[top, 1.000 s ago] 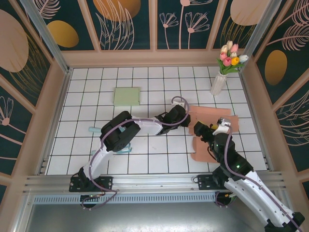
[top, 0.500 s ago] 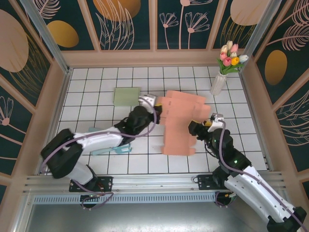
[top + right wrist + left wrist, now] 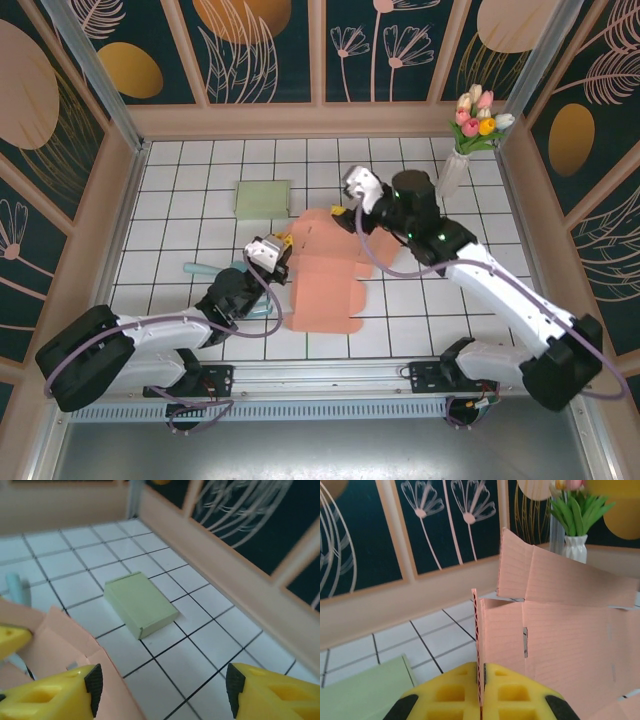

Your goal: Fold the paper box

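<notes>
The left end effector (image 3: 285, 241) is clamped on the left edge of the box (image 3: 325, 285), which lies unfolded in the middle of the desk (image 3: 180, 200). Beyond, the right end effector (image 3: 342, 205) hangs over its far corner, jaws apart.

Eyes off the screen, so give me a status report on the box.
Left gripper shut on box edge. Right gripper open over its far end. Box not yet folded. Green box lies apart.
</notes>
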{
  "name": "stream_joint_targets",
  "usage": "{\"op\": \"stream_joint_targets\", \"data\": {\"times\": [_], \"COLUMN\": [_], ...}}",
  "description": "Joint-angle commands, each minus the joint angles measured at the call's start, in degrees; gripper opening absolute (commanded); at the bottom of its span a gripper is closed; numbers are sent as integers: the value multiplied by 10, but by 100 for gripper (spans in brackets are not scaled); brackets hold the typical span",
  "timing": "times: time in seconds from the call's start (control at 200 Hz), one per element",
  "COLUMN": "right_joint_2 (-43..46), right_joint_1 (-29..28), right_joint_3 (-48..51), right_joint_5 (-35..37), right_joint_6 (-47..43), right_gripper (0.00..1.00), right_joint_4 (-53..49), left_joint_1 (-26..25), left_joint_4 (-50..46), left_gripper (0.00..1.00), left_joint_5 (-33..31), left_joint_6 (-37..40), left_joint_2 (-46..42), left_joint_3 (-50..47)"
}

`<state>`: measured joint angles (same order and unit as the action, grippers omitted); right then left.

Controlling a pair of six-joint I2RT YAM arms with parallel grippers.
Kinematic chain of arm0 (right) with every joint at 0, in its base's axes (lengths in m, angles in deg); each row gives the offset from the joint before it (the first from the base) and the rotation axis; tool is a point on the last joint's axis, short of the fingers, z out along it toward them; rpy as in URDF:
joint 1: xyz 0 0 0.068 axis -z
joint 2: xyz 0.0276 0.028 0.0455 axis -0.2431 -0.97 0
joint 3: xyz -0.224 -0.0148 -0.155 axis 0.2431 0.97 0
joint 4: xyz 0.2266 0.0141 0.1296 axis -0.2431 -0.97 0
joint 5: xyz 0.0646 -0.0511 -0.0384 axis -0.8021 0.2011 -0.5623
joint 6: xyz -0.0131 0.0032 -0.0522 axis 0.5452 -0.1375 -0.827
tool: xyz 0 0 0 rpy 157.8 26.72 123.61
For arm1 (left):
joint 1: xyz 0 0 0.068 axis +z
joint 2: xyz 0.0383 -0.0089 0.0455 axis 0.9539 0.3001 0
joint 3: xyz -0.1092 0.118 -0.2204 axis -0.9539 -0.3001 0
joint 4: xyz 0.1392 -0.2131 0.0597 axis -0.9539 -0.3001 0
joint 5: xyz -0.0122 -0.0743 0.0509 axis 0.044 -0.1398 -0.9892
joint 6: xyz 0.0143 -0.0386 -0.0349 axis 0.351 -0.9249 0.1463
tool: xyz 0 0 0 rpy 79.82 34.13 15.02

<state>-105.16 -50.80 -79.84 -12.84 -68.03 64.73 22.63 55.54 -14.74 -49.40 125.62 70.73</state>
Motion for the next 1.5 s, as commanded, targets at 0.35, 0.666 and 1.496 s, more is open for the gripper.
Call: {"op": "stream_joint_targets", "data": {"times": [0.35,0.666,1.496], "right_joint_2": [-74,-152,-201], "right_joint_1": [84,87,68], "right_joint_3": [-170,-235,-251], "right_joint_5": [-152,-147,-58], "right_joint_6": [-343,-337,-338], "right_gripper": [55,48,11], "right_joint_4": [-350,-431,-463], "left_joint_1": [-1,-2,-2], "left_joint_4": [130,130,114], "left_gripper": [0,0,0], "left_joint_5": [-35,-42,-54], "left_joint_6": [58,55,55], "left_joint_2": [23,23,29], "left_joint_3": [-19,-18,-8]}}
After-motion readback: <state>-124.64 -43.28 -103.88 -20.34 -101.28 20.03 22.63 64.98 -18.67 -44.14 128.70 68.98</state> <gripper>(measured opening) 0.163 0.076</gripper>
